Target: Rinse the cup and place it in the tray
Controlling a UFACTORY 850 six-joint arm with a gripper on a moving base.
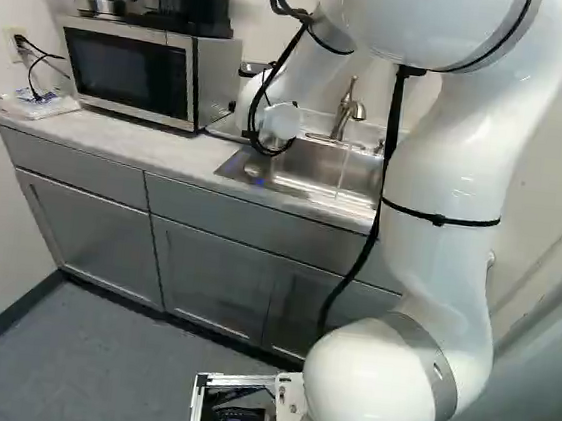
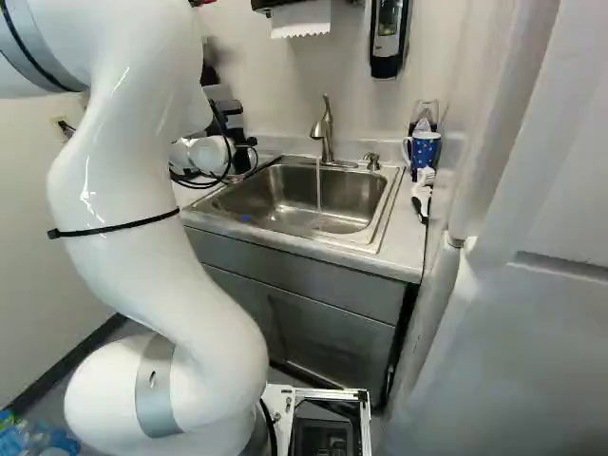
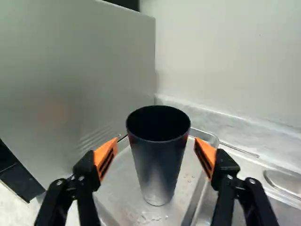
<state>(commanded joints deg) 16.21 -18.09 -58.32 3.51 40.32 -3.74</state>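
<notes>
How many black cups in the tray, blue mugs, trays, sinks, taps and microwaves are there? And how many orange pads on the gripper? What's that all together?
Black cup: 1
Blue mug: 1
Tray: 1
Sink: 1
Tap: 1
Microwave: 1
Orange pads: 2
Total: 8

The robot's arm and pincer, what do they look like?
The arm is smooth, white and rounded, with grey bands, black straps and black cables. The pincer is black, with two fingers bearing dark-slotted orange pads.
</notes>
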